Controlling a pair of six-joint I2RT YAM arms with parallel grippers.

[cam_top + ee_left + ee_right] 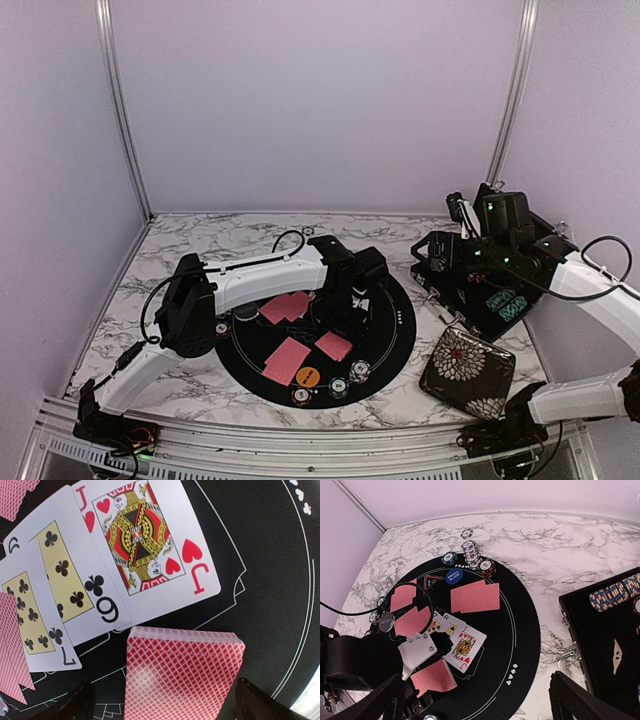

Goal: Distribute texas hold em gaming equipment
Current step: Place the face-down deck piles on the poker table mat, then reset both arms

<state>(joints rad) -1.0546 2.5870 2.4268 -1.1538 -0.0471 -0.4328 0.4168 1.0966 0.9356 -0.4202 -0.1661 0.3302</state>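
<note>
A deck of red-backed playing cards (pixel 182 675) lies on the black round mat (pixel 270 580), between the spread fingers of my open left gripper (pixel 165 702); neither finger touches it. Just past the deck, three cards lie face up and overlapping: jack of hearts (pixel 145 535), six of clubs (pixel 75 580), seven of clubs (pixel 35 620). My right gripper (pixel 480 707) hangs open and empty high over the mat's edge. From there I see face-down card pairs (pixel 475 596), a blue disc (pixel 453 576), a small triangle (pixel 433 581) and striped chip stacks (pixel 471 552). In the top view the left gripper (pixel 342 308) is over the mat's middle.
An open black case (pixel 480 295) with chips inside stands right of the mat. A floral square pouch (pixel 467 372) lies in front of it. The left arm (pixel 260 280) and its cable cross the mat's left half. White marble table (pixel 200 240) surrounds the mat.
</note>
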